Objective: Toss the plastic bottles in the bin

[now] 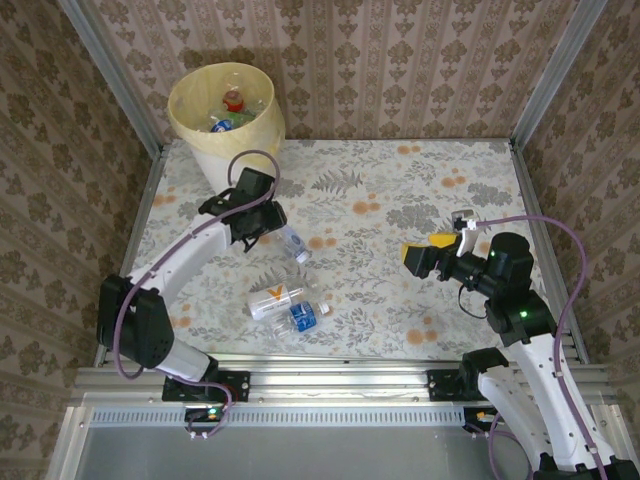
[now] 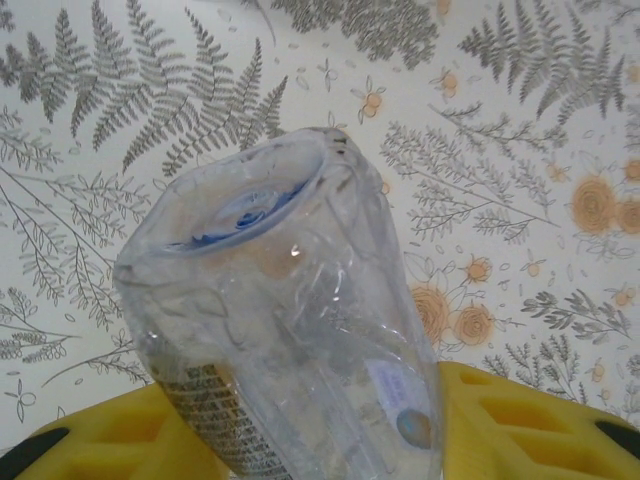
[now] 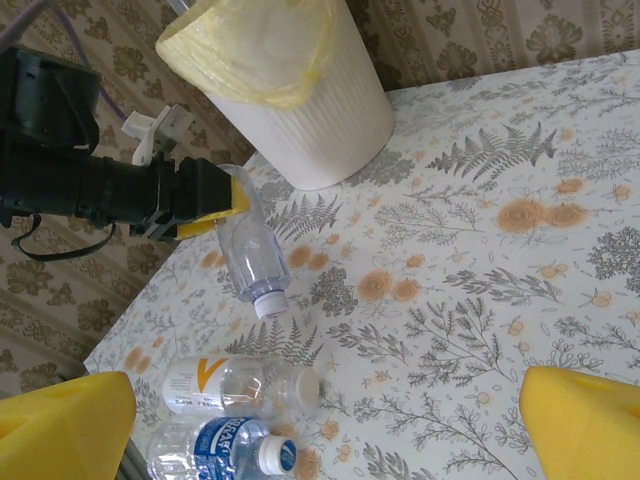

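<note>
My left gripper is shut on a clear plastic bottle, right of the bin's foot. In the left wrist view both yellow fingers press the bottle at its sides. From the right wrist I see that bottle hanging cap down. Two more bottles lie side by side near the front edge: one with a white and orange label, one with a blue label. The pale-yellow bin stands at the far left corner with bottles inside. My right gripper is open over the right half, holding nothing.
Patterned walls and metal posts close in the table on three sides. The floral tabletop is bare along the back. The left arm's cable loops close to the bin's side.
</note>
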Action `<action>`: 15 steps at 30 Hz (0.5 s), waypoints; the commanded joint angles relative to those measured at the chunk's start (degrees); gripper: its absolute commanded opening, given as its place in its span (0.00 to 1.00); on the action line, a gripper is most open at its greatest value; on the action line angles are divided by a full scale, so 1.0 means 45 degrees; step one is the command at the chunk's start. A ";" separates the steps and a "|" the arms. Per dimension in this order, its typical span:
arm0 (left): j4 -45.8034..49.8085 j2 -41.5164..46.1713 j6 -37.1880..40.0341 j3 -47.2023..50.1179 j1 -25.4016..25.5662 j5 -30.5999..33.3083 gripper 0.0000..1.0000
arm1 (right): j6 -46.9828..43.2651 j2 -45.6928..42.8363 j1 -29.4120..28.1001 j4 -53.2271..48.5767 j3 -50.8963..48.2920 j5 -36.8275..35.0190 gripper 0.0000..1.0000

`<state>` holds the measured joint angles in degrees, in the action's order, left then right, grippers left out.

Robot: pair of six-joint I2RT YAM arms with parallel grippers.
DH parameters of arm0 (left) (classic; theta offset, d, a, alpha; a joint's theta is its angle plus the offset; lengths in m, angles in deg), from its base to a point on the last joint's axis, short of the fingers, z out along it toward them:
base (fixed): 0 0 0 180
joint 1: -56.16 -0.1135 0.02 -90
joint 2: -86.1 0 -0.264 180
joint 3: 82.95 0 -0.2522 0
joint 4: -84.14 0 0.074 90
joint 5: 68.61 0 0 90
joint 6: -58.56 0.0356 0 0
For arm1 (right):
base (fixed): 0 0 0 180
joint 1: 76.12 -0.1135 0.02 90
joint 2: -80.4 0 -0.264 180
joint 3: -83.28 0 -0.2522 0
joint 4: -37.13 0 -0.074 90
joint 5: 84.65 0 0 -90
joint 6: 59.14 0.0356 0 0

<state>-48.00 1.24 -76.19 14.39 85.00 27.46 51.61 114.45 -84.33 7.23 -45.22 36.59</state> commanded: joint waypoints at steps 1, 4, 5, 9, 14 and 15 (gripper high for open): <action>-0.0359 0.0454 0.0862 -0.0487 0.0056 0.0199 0.50 | -0.0063 -0.0224 -0.0088 -0.0214 -0.0099 -0.0267 1.00; -0.0334 0.0394 0.1533 -0.0732 0.0037 -0.0217 0.51 | -0.0042 -0.0238 -0.0090 -0.0222 -0.0122 -0.0256 1.00; -0.0088 0.0271 0.1745 -0.0925 0.0041 -0.0324 0.51 | -0.0043 -0.0242 -0.0088 -0.0221 -0.0106 -0.0261 1.00; 0.0915 -0.0387 0.2358 -0.1643 0.0085 -0.0858 0.52 | -0.0039 -0.0241 -0.0090 -0.0210 -0.0124 -0.0269 1.00; 0.1515 -0.1414 0.2262 -0.1816 0.0116 -0.1298 0.54 | -0.0044 -0.0243 -0.0090 -0.0198 -0.0106 -0.0268 1.00; 0.1588 -0.1638 0.2152 -0.1836 0.0134 -0.1309 0.54 | -0.0049 -0.0243 -0.0088 -0.0210 -0.0086 -0.0288 1.00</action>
<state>-45.15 -3.28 -67.58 7.02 85.07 23.53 51.61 114.14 -84.33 7.23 -45.22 36.59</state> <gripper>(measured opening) 0.539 0.999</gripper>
